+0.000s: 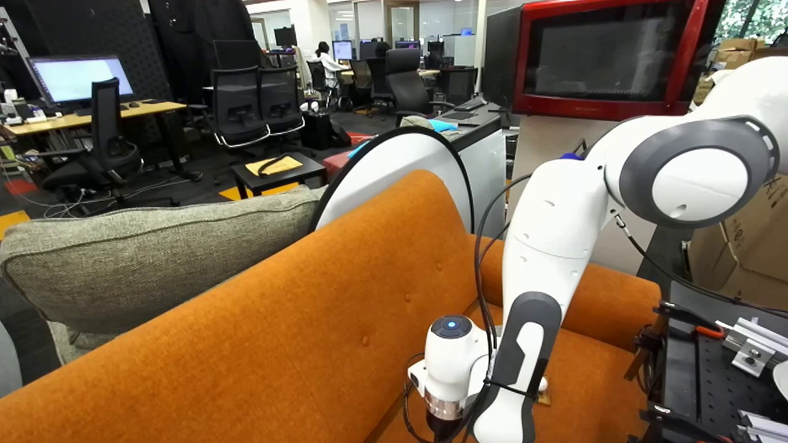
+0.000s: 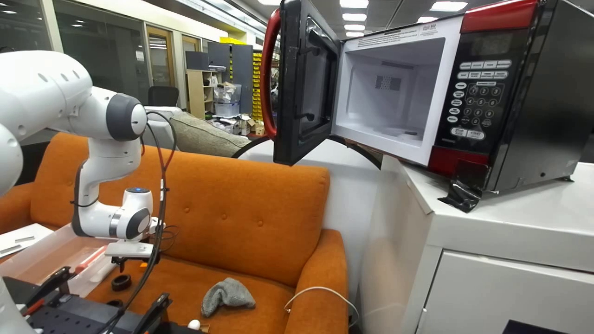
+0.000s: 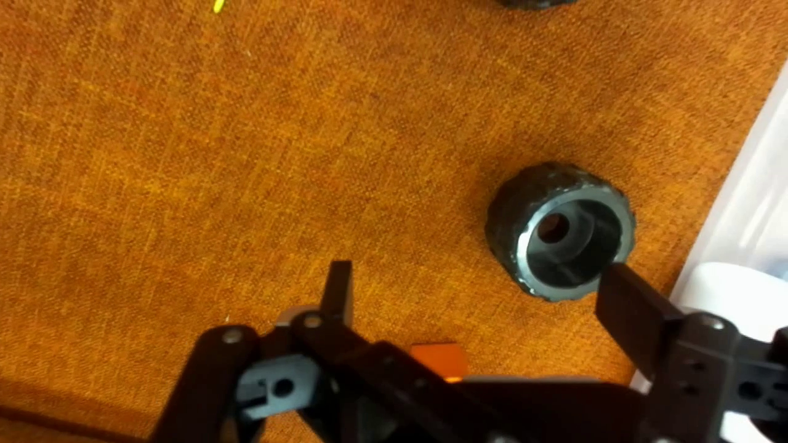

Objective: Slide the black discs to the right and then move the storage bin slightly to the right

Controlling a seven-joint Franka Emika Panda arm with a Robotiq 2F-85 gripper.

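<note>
Wrist view: black, ribbed, hollow round disc (image 3: 575,246) is resting on orange fabric sofa (image 3: 184,154), near translucent rectangular plastic storage bin (image 3: 739,197). Second black disc (image 3: 534,3) is showing at top edge, mostly cut off. Black gripper (image 3: 483,286) is standing with fingers wide apart, holding nothing; one fingertip (image 3: 631,301) is overlapping fully visible disc's rim, contact unclear. In exterior view, crumpled grey cloth (image 2: 227,297) is lying on sofa, well apart from discs. Red-and-black boxy microwave (image 2: 468,106) is standing on pale grey cabinet (image 2: 501,287).

Black disc (image 3: 567,241) near widespread pincer (image 3: 476,278)
</note>
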